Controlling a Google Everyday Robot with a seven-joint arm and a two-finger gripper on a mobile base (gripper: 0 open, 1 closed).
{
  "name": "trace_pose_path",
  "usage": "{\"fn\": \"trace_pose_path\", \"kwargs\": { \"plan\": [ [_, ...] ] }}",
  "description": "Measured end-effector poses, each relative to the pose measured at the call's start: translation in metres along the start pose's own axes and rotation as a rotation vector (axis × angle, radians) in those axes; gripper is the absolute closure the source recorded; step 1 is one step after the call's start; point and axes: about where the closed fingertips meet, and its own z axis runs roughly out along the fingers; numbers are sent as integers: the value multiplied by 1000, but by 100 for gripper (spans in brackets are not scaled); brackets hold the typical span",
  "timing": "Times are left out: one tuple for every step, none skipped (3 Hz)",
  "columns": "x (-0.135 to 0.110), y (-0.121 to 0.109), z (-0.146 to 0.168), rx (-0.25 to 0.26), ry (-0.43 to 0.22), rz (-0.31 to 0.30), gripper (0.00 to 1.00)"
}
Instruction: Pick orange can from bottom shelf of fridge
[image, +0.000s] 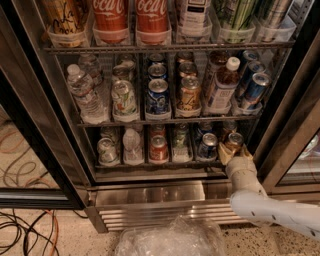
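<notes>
The fridge (30, 125) stands open, with black door frames and wire shelves. On the bottom shelf (150, 164), the orange can (234, 140), coppery with a silver top, stands at the far right end of the front row. My gripper (231, 151) reaches in from the lower right on its white arm (265, 207). It sits right at the lower front of the orange can and touches or nearly touches it. A red can (159, 148) stands in the middle of the same shelf, and a dark blue can (207, 146) stands just left of the orange can.
A small water bottle (132, 146) and a pale can (106, 151) stand at the shelf's left. The rack above holds bottles and cans, some directly over my gripper. The right door frame (285, 125) is close beside my arm. Crumpled clear plastic (175, 237) and cables (25, 230) lie on the floor.
</notes>
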Motion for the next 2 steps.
{"fn": "trace_pose_path", "kwargs": {
  "plan": [
    [1,0,11,-3,6,-1,33],
    [3,3,19,-9,13,0,28]
  ]
}}
